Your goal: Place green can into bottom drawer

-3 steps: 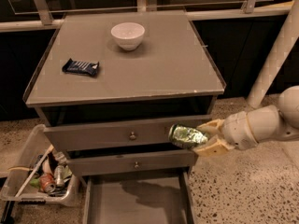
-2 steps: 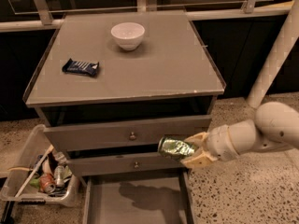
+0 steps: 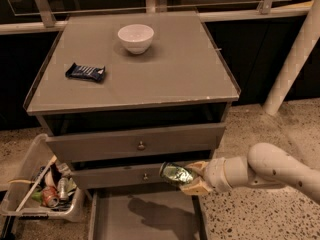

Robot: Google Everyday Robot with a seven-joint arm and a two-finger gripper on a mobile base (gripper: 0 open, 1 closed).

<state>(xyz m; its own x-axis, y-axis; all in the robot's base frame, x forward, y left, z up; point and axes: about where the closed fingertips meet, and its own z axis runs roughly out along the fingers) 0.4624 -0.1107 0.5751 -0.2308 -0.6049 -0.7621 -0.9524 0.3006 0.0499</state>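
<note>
The green can (image 3: pixel 175 173) is a shiny green-and-silver can held sideways in my gripper (image 3: pixel 192 178), which is shut on it. The gripper reaches in from the right on a white arm (image 3: pixel 265 170). The can hangs in front of the middle knobbed drawer (image 3: pixel 125 176), above the right part of the bottom drawer (image 3: pixel 145 215). The bottom drawer is pulled out, a flat grey tray with low sides, and a shadow lies on its floor.
A white bowl (image 3: pixel 135 37) and a dark blue snack wrapper (image 3: pixel 85 72) lie on the cabinet top (image 3: pixel 170 74). A bin (image 3: pixel 25 184) with red-and-silver cans and trash stands at the lower left. A white post (image 3: pixel 295 54) leans at the right.
The gripper with the green can has moved down and to the left, from beside the top drawer to in front of the middle drawer, above the open bottom drawer.
</note>
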